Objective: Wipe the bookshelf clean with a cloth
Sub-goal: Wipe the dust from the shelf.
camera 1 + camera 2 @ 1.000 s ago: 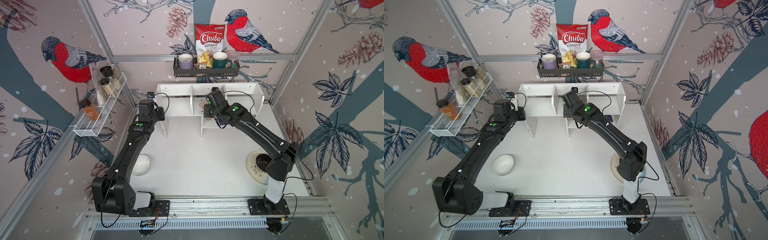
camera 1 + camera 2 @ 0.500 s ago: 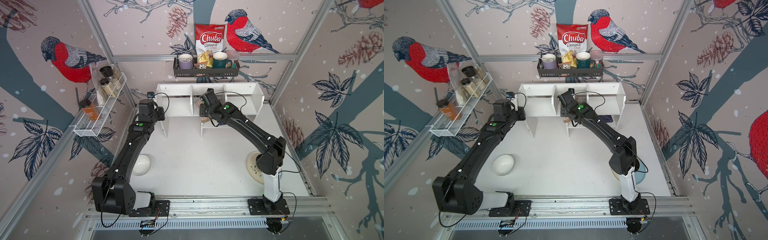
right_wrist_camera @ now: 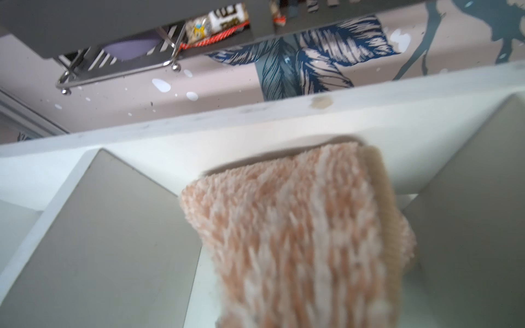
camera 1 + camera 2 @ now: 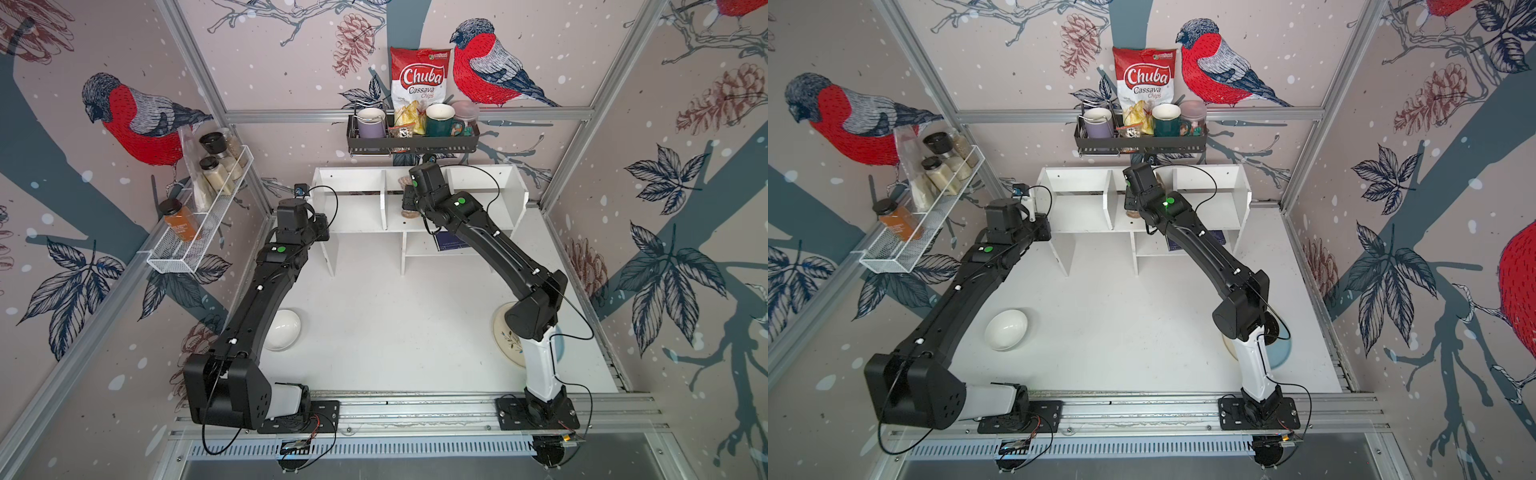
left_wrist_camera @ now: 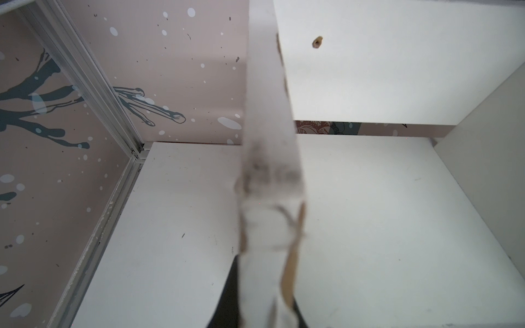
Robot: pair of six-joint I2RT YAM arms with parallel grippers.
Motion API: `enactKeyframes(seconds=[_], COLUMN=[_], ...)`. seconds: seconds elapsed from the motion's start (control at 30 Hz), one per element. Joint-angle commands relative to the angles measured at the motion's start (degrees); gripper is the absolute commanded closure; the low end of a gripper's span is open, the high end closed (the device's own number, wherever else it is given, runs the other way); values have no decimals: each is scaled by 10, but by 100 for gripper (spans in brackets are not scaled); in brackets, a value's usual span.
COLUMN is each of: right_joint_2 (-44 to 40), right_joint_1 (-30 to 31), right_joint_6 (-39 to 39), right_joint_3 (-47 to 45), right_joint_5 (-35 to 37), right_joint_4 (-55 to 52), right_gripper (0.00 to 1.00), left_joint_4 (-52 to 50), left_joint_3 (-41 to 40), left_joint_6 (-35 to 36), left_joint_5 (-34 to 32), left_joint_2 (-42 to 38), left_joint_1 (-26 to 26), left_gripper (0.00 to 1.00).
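Cloth (image 3: 298,241), a soft tan-beige ribbed towel with pale stripes, hangs clamped in the right jaws inside the middle upper compartment of the wide white wooden bookshelf (image 4: 357,183), close to its back panel. The left jaws seem clamped on the bookshelf's left side panel, though the wrist view is blurred there.

bookshelf (image 4: 355,208): white, upright, three upper compartments | cloth (image 3: 298,233): peach-tan, fluffy, folded, inside middle compartment
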Motion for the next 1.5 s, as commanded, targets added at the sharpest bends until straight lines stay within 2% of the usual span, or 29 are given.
enactKeyframes(seconds=[0.0, 0.1, 0.23, 0.33, 0.43, 0.53, 0.63, 0.77, 0.83, 0.9, 1.0, 1.07, 1.13, 1.2, 1.3, 1.37, 1.47], right_joint_2=[-23, -10, -13, -47, -93, -115, -101, -56, -33, -23, -30, -35, -29, -10, 53, 86, 104], right_joint_1=[6, 29, 44, 42, 44, 27, 12, 11, 32, 69, 135, 167, 185, 188, 181, 168, 145], right_joint_6=[-16, -52, -39, 1, 18, 29, 25, 2, -25, -58, -111, -129, -124, -98, -69, -46, -19], right_joint_3=[-42, -24, -20, -81, -153, -183, -148, -40, 26, 75, 90, 85, 88, 106, 174, 208, 198], right_joint_5=[-20, -53, -24, -24, 15, 24, 39, 38, 43, 83, 143, 150, 123, 74, 36, -8, -91], right_joint_4=[66, 68, 31, 20, 17, 12, -14, -53, -69, -80, -52, -27, -9, -2, -23, -32, -18], right_gripper=[100, 100, 100, 100, 100, 100, 100, 100, 100, 100, 100, 100, 99, 98, 97, 96, 92], left_joint_4=[-95, -98, -96, -97, -96, -95, -94, -94, -93, -92, -89, -81, -72, -62, -59, -60, -61], left_joint_3=[-7, -7, -10, -10, -9, -9, -10, -9, -9, -8, -7, -10, -16, -25, -31, -31, -31], left_joint_6=[-27, -28, -27, -28, -29, -31, -31, -33, -36, -40, -54, -65, -73, -77, -81, -82, -84], left_joint_5=[59, 53, 47, 47, 50, 50, 52, 52, 53, 53, 56, 58, 51, 38, 19, 7, -9], left_joint_2=[6, 10, 9, 7, 5, 6, 6, 6, 6, 6, 5, -2, -13, -28, -46, -52, -56], left_joint_1=[1, 1, 1, 1, 1, 1, 1, 2, 3, 7, 16, 23, 27, 28, 28, 28, 28], left_gripper=[100, 100, 100, 100, 100, 100, 100, 100, 100, 100, 100, 88, 79, 71, 60, 55, 53])
